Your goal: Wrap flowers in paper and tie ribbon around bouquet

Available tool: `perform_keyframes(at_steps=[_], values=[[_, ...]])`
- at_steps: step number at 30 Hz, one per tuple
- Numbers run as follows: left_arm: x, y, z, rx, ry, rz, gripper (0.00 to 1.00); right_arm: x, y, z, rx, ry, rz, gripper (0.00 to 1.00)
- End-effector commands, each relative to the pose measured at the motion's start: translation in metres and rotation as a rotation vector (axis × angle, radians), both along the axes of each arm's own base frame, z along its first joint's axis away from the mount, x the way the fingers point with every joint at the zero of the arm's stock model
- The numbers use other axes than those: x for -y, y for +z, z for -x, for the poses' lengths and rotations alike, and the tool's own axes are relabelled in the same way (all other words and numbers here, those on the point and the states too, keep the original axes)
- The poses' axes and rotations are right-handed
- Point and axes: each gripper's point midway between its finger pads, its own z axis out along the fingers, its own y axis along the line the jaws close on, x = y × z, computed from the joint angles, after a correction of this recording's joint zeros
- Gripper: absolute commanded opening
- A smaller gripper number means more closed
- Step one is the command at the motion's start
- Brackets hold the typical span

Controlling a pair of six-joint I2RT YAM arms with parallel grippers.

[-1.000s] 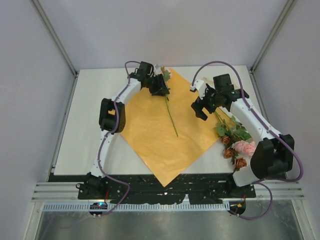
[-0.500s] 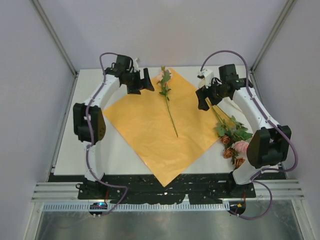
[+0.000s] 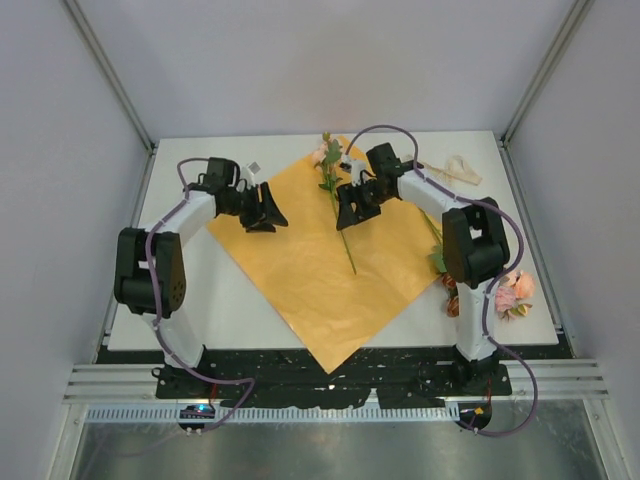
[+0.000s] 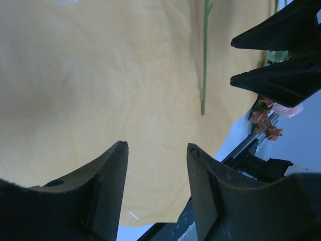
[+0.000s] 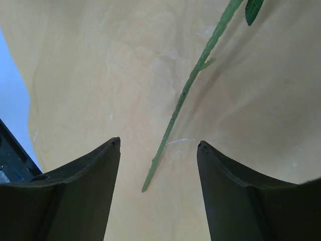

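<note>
The orange paper (image 3: 310, 270) lies flat as a diamond on the table. A single flower, pink bloom (image 3: 325, 152) at the far end, rests on the paper with its thin green stem (image 3: 342, 232) pointing toward me. My right gripper (image 3: 350, 212) hovers open over that stem; in the right wrist view the stem (image 5: 180, 105) runs between the parted jaws (image 5: 159, 143) untouched. My left gripper (image 3: 265, 214) is open over the paper's left part (image 4: 100, 75), empty (image 4: 156, 145). The other flowers (image 3: 500, 292) lie at the right table edge. The cream ribbon (image 3: 455, 168) lies at the far right.
The white table (image 3: 180, 290) borders the paper on both sides. The right arm's elbow (image 3: 470, 245) stands over the paper's right corner. In the left wrist view the right gripper's black fingers (image 4: 281, 75) show at the upper right. A black frame rail (image 3: 330, 365) runs along the near edge.
The right arm has swung left from the bunch onto the single stem, uncovering the ribbon. The left gripper has pulled away from the flower to the paper's left part. The right jaws have narrowed.
</note>
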Motion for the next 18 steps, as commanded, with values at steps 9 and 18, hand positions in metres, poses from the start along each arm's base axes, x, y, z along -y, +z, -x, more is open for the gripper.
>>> perform_keyframes(at_steps=[9, 18], values=[[-0.001, -0.049, 0.008, -0.095, -0.007, -0.010, 0.46, -0.045, -0.024, -0.006, -0.062, -0.091, -0.068, 0.46], [0.000, -0.058, 0.014, -0.117, 0.001, -0.001, 0.42, -0.058, -0.010, -0.007, -0.084, -0.132, -0.153, 0.40]])
